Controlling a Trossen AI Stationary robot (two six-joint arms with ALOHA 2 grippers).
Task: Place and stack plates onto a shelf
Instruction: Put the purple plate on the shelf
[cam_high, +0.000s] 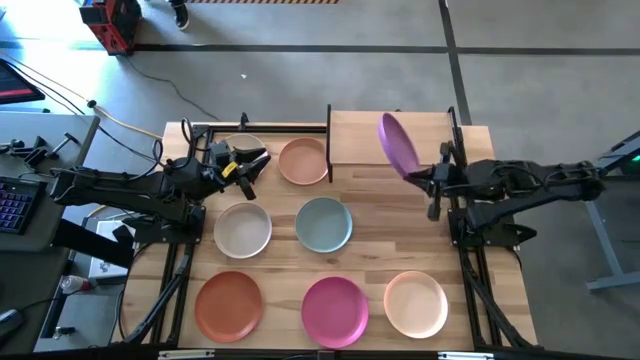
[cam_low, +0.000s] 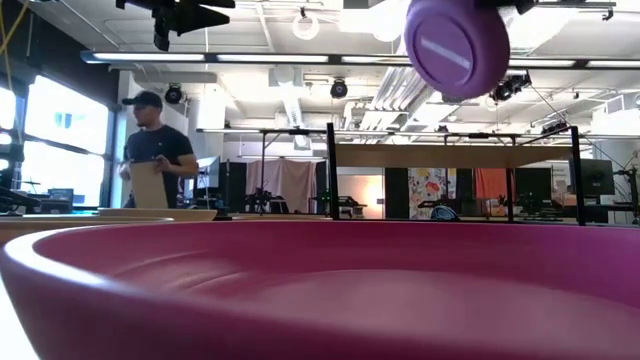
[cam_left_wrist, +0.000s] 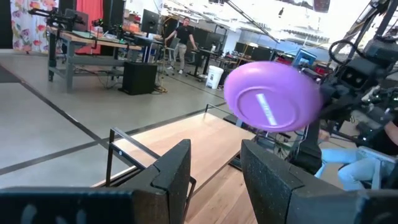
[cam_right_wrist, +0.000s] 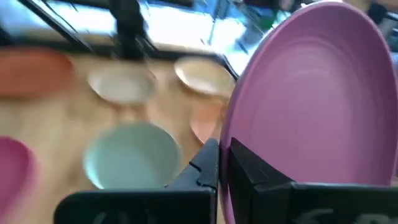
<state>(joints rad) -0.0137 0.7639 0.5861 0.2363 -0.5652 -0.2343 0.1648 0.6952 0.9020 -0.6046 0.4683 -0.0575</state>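
The purple plate (cam_high: 397, 143) stands on edge in the air above the light-wood shelf (cam_high: 360, 150), in my shut right gripper (cam_high: 418, 176); the low view shows its underside (cam_low: 457, 45) high up. My left gripper (cam_high: 252, 170) hovers open and empty over the table's far left, above a cream plate (cam_high: 238, 147); its fingers (cam_left_wrist: 174, 171) point toward the shelf. On the tabletop lie a peach plate (cam_high: 303, 160), a second cream one (cam_high: 243, 228), grey-teal (cam_high: 323, 222), rust-orange (cam_high: 228, 305), magenta (cam_high: 335, 310) and pale pink (cam_high: 415, 303). My right gripper (cam_right_wrist: 224, 163) pinches the purple plate's rim (cam_right_wrist: 239, 130) at its lower edge, one finger on the hollow face and one on the underside. The fingers come level from the table's right side. The plate is lifted clear of the shelf, tilted up on edge above the fingers.
The shelf board rests on thin black uprights (cam_high: 329, 140) at the table's far edge, right of the peach plate. The magenta plate's rim (cam_low: 300, 250) fills the low view's foreground. A person (cam_low: 152, 150) stands in the room far behind the table.
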